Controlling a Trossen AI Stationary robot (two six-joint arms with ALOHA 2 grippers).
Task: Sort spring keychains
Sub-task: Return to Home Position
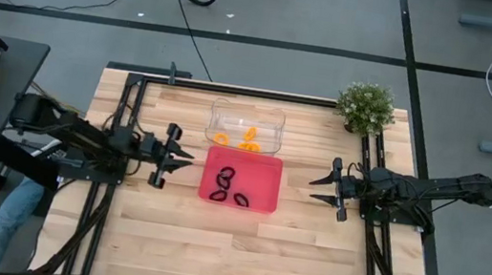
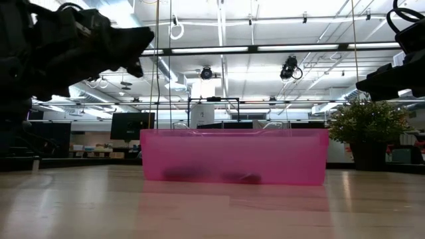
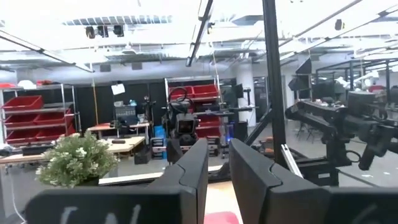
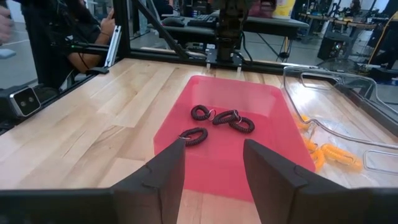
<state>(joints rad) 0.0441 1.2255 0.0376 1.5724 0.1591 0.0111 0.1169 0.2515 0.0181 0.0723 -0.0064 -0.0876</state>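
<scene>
Mid-table, well apart from both jaw pairs: four black spring keychains [image 1: 231,186] in pink tray [image 1: 262,171], orange spring keychains [image 1: 248,139] in clear bin [image 1: 221,111] on its far side. Left gripper [image 1: 189,158] left of tray, narrowly parted, empty. Right gripper [image 1: 312,188] right, partly open, empty.

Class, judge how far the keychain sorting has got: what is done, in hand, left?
Done: black keychains lie in the pink tray, orange keychains in the clear bin. In hand: nothing; left claw and right claw wait empty. Left: no loose keychain in view.
</scene>
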